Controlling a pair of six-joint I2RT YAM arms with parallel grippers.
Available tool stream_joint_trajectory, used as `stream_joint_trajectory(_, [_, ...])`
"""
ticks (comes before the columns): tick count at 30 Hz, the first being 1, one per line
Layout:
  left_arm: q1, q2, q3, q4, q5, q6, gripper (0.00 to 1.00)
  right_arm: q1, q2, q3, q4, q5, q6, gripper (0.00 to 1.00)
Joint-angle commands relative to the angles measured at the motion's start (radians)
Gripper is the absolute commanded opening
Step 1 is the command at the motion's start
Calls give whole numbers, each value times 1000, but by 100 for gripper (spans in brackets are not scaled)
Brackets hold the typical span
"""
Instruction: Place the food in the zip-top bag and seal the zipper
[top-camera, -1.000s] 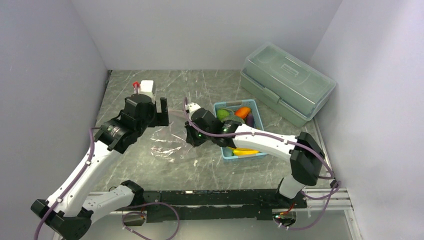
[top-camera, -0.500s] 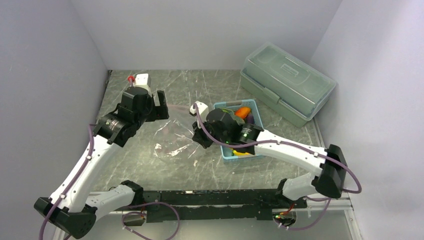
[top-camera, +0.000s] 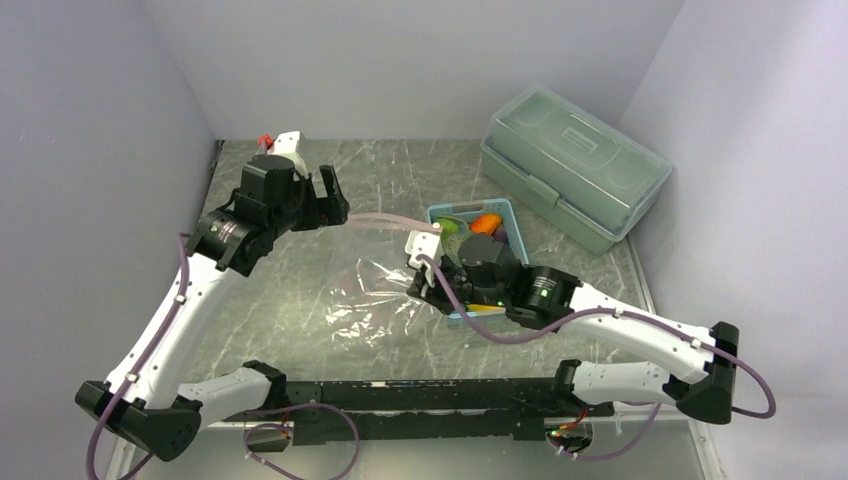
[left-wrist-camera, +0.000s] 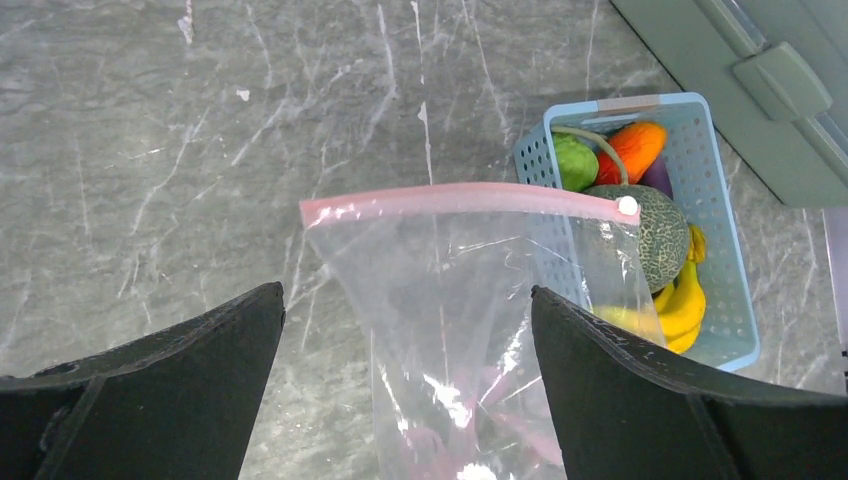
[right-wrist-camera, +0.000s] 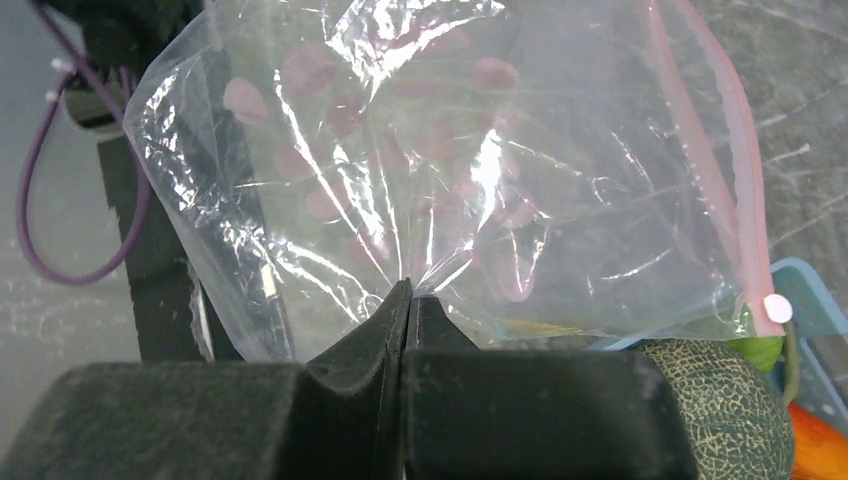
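Desk (top-camera: 420, 175): carries the basket and lidded box.
Zip-top bag (top-camera: 375, 280): above mid-desk, left of the basket, its right edge over the basket's left wall.
Zipper (top-camera: 385, 220): along the bag's far edge.
Basket (top-camera: 470, 205): right of centre; melon (left-wrist-camera: 655, 230) in its middle, bananas (left-wrist-camera: 685, 305) at its near end.
Lidded box (top-camera: 575, 160): far right corner, behind the basket.
Left pincer (top-camera: 332, 205): far left, just beside the zipper's left end.
Right pincer (right-wrist-camera: 408, 295): between bag and basket, clamped on the bag's film.
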Motion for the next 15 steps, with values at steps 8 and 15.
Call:
stream_joint_trajectory(8, [84, 30, 8, -7, 222, -11, 99, 39, -164, -55, -112, -181, -396, 0])
stream_joint_trajectory(15, [90, 26, -39, -12, 367, 26, 99, 49, -213, -47, -189, -309, -608, 0])
